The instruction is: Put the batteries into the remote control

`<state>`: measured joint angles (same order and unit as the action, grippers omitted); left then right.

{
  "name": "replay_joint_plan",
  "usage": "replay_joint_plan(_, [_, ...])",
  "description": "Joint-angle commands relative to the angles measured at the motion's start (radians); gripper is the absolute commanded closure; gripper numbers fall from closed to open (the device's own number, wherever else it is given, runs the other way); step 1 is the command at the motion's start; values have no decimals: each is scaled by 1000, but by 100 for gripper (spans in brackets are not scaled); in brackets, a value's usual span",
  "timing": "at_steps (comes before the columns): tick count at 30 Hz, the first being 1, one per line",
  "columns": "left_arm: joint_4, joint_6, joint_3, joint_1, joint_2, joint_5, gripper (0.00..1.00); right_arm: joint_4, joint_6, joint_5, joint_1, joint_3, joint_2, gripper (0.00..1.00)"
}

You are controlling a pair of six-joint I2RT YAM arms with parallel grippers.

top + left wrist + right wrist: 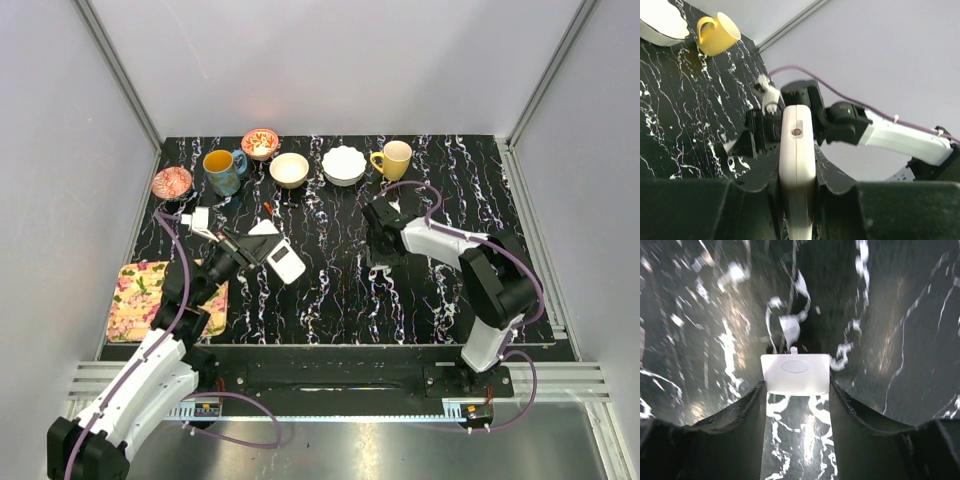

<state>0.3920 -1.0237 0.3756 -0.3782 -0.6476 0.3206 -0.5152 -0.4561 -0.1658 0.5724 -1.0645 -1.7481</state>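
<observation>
The left gripper (pixel 797 167) has its fingers clamped narrow on the remote control (pixel 797 142). The remote stands on its edge between them, its slim side with a small round hole facing the wrist camera. From above, it sticks out past the fingertips over the black marbled table (pixel 330 300), left of centre. The right gripper (pixel 796 390) holds the thin white back-cover panel (pixel 796 372) across its fingertips, half-spread to the panel's width, low over the table and well apart from the remote.

One remote and one cover panel show. No battery can be made out. A small reddish piece (pixel 268 208) lies just beyond the remote, too small to identify.

Along the far edge stand two mugs, blue (pixel 222 172) and yellow (pixel 393 160), and four dishes: a cream bowl (pixel 289 170), a white scalloped bowl (pixel 343 165) and two patterned red ones (pixel 260 143) (pixel 172 182). One floral mat (pixel 150 298) lies at the near left.
</observation>
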Motion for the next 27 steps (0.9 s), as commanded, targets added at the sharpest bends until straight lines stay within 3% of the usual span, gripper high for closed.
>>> replay_joint_plan(1, [13,-16,-59,-11,32,63,100,-3,75,-31,-19,-141,-63,81])
replay_joint_plan(11, [-48,33,-46,-41,49,51,100,-48,126,22,-55,-189,-165,78])
replay_joint_plan(12, [-48,34,-44,-39,49,49,100,-45,123,28,-55,-187,-165,75])
replay_joint_plan(16, [17,19,-56,-39,42,57,100,-42,108,31,-55,-181,-139,39])
replay_joint_plan(18, [51,11,-67,-39,34,66,100,-40,93,20,-55,-175,-99,32])
replay_joint_plan(23, [28,30,-63,-37,39,25,100,-40,71,0,-54,-175,34,21])
replay_joint_plan(27, [-34,62,-40,-37,68,-49,100,44,62,57,-34,-160,128,23])
